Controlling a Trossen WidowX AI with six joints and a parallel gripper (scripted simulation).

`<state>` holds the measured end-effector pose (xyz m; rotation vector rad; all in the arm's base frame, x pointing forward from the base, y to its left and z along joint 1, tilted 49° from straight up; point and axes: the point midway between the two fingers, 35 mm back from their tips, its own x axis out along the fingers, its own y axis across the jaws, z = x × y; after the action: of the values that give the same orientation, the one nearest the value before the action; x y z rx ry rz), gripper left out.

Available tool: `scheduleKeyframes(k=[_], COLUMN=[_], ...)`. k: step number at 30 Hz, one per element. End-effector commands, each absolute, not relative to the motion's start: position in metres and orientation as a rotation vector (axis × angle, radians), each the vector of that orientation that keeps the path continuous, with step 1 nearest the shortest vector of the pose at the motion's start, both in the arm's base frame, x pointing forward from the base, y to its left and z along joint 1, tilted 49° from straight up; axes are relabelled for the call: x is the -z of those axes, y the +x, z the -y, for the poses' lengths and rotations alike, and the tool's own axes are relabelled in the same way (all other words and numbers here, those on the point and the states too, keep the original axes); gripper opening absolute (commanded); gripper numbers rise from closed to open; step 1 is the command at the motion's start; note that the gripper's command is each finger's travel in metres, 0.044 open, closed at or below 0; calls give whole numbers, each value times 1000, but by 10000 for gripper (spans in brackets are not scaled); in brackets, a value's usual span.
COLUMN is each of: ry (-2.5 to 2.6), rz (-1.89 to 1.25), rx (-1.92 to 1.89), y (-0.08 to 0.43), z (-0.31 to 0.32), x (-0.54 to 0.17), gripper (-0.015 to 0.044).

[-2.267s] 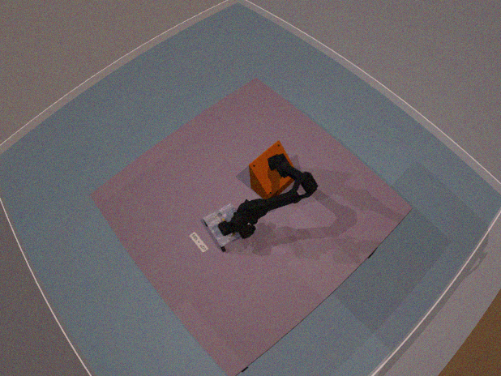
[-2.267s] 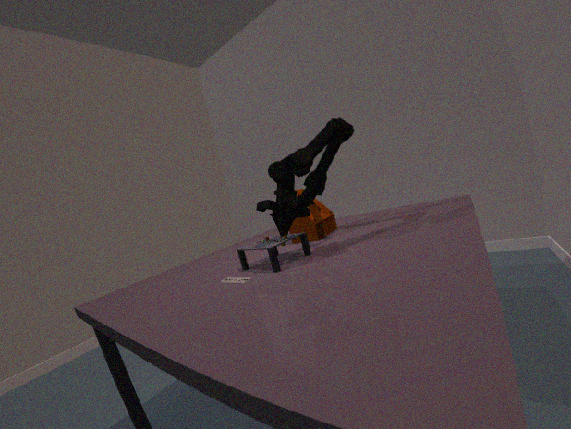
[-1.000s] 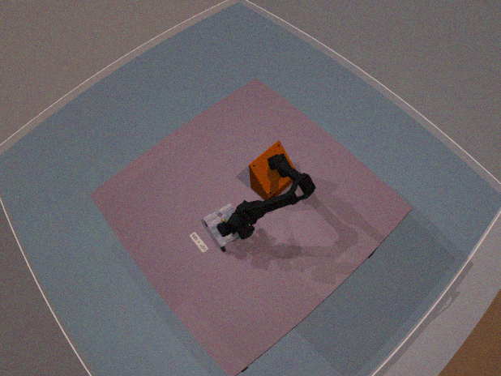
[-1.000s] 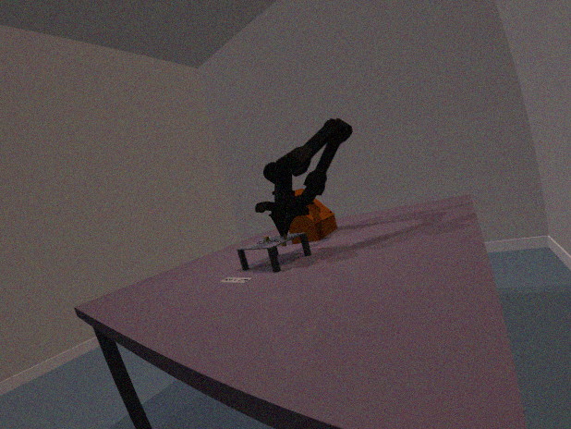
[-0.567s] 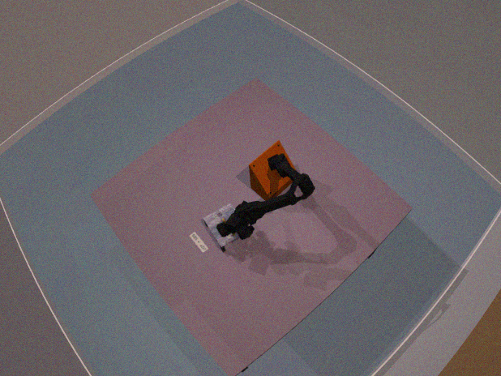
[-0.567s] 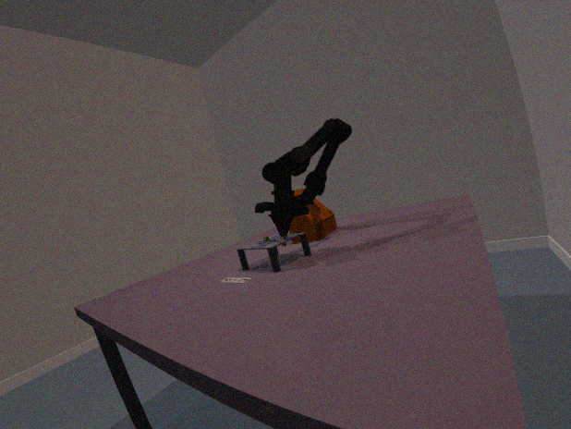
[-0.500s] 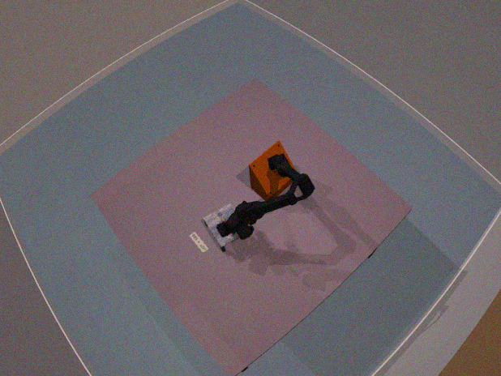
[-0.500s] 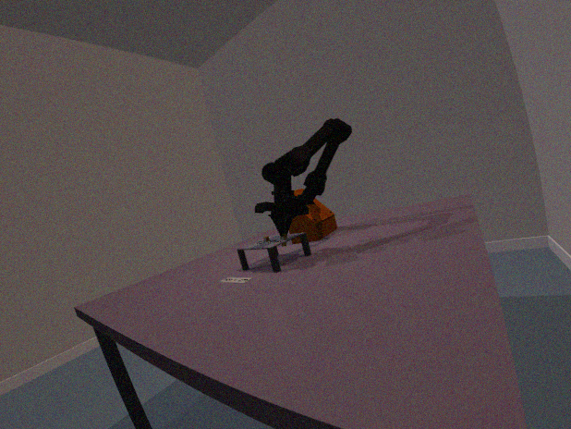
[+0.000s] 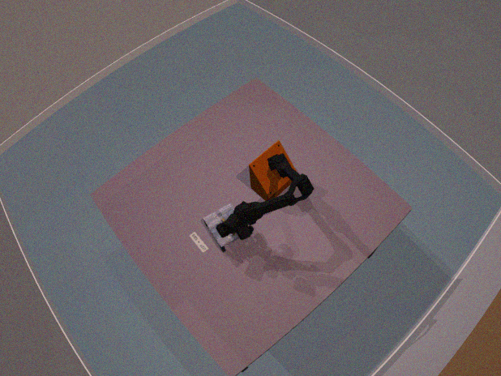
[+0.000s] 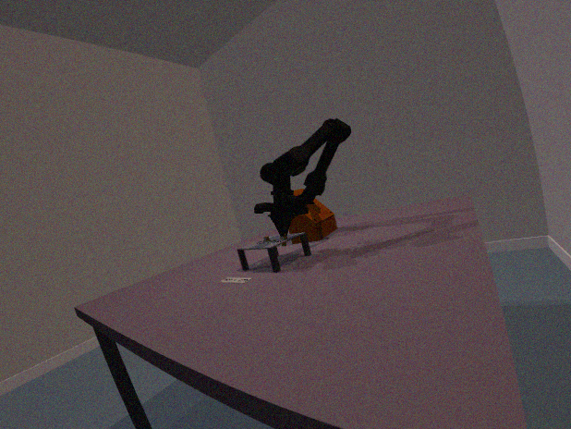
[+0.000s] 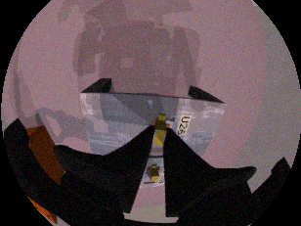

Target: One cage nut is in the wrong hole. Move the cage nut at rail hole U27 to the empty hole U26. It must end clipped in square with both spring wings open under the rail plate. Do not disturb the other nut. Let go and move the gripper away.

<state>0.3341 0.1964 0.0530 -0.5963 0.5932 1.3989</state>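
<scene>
Pinkish counter [image 9: 162, 202] [image 10: 346, 324] [image 11: 235, 58] carries the rail plate [image 9: 215, 216] [image 10: 259, 246] [image 11: 119, 104] on dark legs. Hand [image 9: 227, 228] [image 10: 283, 235] [image 11: 159, 130] points down over it, pinching one yellowish nut [image 11: 160, 123] between its fingertips, beside the U26 label [image 11: 184, 125]. Second nut [image 11: 153, 171] lies apart from the fingertips; seating beneath the plate cannot be determined.

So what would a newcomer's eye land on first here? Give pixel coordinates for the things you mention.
Probably the orange block [image 9: 263, 172] [image 10: 327, 227] [image 11: 45, 158], the brightest thing on the dusky pink table [image 9: 162, 194] [image 10: 346, 324] [image 11: 235, 63], with the black arm [image 9: 280, 201] [image 10: 319, 139] bent over beside it. Next, the pale rail plate [image 9: 214, 217] [image 10: 260, 246] [image 11: 119, 109] on dark legs, where the gripper [image 9: 222, 231] [image 10: 284, 237] [image 11: 160, 127] points down, shut on a yellowish nut [image 11: 160, 136]. In the wrist view, the U26 label [image 11: 184, 125] stands out beside that nut.
</scene>
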Motion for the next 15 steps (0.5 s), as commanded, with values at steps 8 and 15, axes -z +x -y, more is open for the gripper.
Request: scheduleKeyframes(k=[8, 15], ry=[-593, -592], rz=[-594, -597], rx=[-1417, -1425], y=[336, 336], z=[-197, -197], x=[-54, -54], gripper=[24, 24])
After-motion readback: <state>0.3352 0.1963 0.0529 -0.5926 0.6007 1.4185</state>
